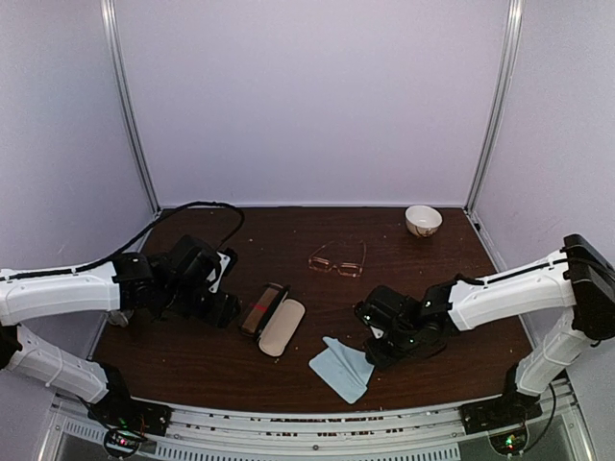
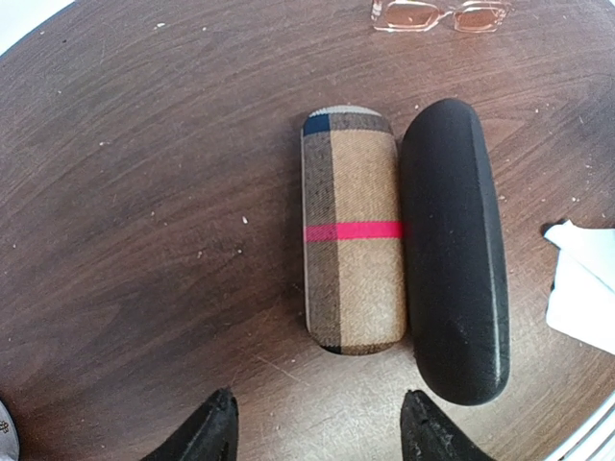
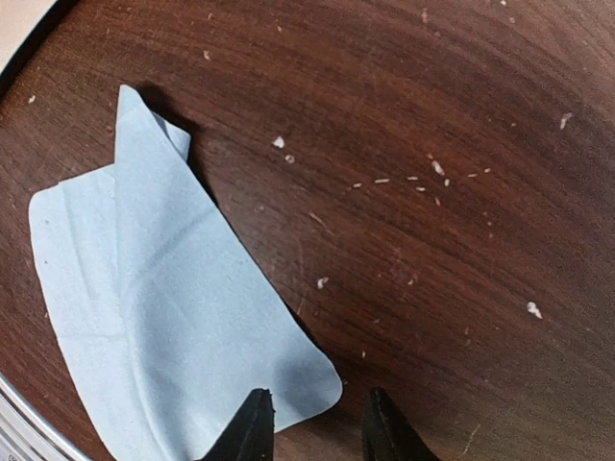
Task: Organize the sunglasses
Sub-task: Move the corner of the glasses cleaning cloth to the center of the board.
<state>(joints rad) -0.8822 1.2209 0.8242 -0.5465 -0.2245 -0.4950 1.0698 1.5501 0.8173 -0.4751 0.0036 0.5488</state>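
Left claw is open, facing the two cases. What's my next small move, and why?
Probably ease the left claw forward onto the plaid case: both it and the black case are shut, and the glasses lie loose beyond, so a case needs opening first.

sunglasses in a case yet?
No, the sunglasses lie on the bare table, apart from the plaid case and black case.
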